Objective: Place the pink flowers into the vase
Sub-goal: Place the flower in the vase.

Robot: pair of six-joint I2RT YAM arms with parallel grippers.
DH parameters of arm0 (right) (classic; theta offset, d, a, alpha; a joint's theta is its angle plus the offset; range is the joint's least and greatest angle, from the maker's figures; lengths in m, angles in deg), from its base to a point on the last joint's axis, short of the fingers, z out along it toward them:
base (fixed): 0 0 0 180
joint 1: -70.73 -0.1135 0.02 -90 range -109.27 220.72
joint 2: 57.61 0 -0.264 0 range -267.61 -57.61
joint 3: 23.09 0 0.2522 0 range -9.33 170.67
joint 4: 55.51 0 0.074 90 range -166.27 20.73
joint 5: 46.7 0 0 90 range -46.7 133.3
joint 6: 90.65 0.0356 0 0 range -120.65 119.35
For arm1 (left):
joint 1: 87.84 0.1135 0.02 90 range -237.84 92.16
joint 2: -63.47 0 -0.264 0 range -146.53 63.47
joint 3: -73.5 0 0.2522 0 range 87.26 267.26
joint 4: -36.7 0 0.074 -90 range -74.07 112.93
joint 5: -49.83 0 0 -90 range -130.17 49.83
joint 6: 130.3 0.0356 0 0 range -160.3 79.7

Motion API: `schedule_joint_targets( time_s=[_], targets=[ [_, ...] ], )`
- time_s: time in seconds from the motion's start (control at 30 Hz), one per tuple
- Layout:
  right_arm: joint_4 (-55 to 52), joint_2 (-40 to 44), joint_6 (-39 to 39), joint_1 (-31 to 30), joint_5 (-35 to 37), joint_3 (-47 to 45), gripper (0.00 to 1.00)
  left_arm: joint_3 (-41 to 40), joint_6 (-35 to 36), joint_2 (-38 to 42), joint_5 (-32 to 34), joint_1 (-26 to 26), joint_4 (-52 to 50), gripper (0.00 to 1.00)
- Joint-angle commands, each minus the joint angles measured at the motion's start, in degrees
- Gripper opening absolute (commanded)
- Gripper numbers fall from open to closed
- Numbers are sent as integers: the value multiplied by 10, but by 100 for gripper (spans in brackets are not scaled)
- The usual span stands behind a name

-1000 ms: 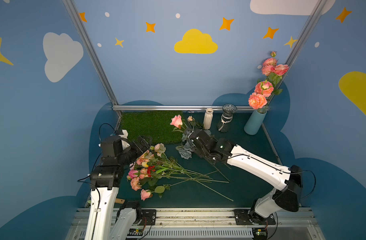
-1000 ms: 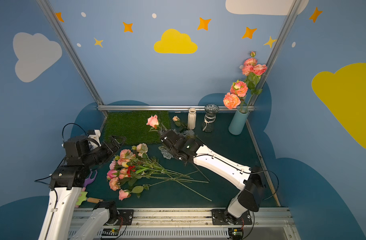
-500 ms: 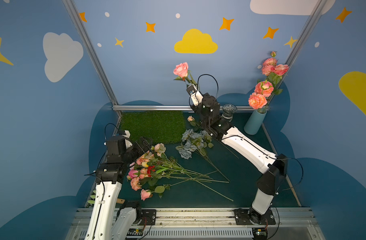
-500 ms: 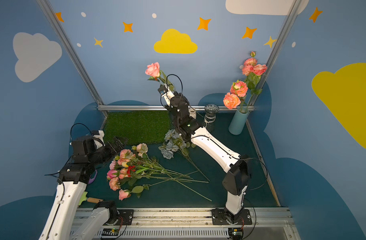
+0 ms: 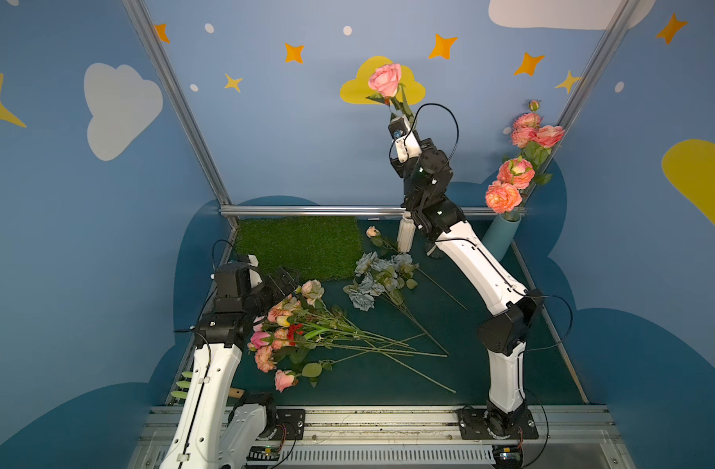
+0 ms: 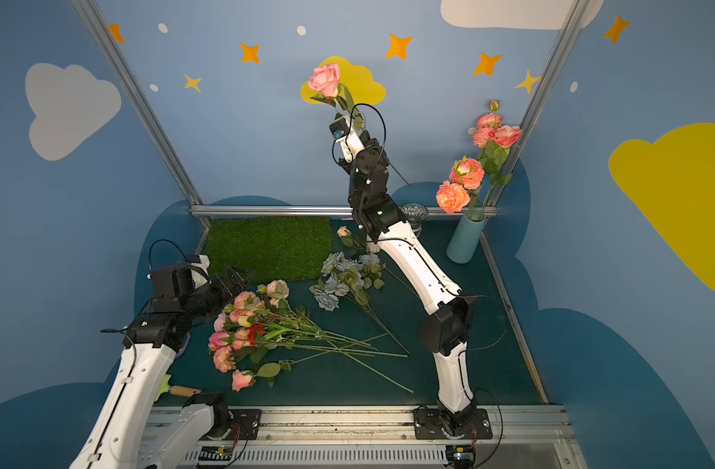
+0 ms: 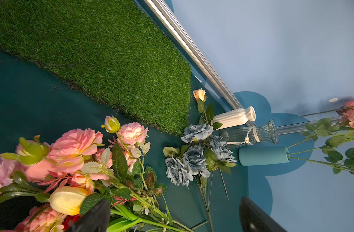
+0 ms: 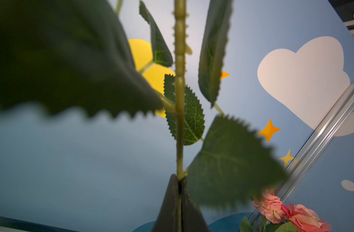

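Gripping a single pink rose [image 5: 384,79] partway along its leafy stem, the right pincer [image 8: 179,181] is clamped tight on the green stalk. That arm reaches high above the far side of the desk [image 5: 368,392], the bloom in front of a painted yellow cloud [image 5: 356,87]. The teal vase [image 5: 502,239] stands at the far right corner, right of the raised arm, and already carries several pink blooms [image 5: 510,178] on tall stems. Other pink flowers [image 5: 283,325] lie in a heap on the near left of the desk, heads left, stems fanning right. The left pincer [image 5: 285,279] sits just beside the heap's far-left blooms with its jaws wide apart, holding nothing. Between heap and vase lies a grey-blue rose bunch [image 5: 372,280]; a grass mat [image 5: 299,243] covers the far left, and a white ribbed vase [image 5: 405,237] and a glass vase [image 6: 414,213] stand at the back.
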Motion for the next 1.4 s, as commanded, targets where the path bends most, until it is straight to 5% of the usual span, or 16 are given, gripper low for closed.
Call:
schedule_joint_targets(
  time_s=[0.0,0.33,0.9,1.0,1.13,1.37],
  targets=[
    [-60,0,64,16,11,14,0,-2,8,-1,3,2,10,100],
    [-126,-13,137,41,18,1,0,-2,8,-4,7,3,8,100],
    [-108,7,291,91,64,-188,0,-3,16,-7,5,6,3,100],
    [-119,13,317,101,64,-212,21,-2,19,-6,6,6,0,100],
    [-156,20,328,98,77,-212,34,0,20,-3,5,6,-3,100],
    [-440,69,462,78,64,-163,55,26,11,1,-5,5,-7,100]
  ],
)
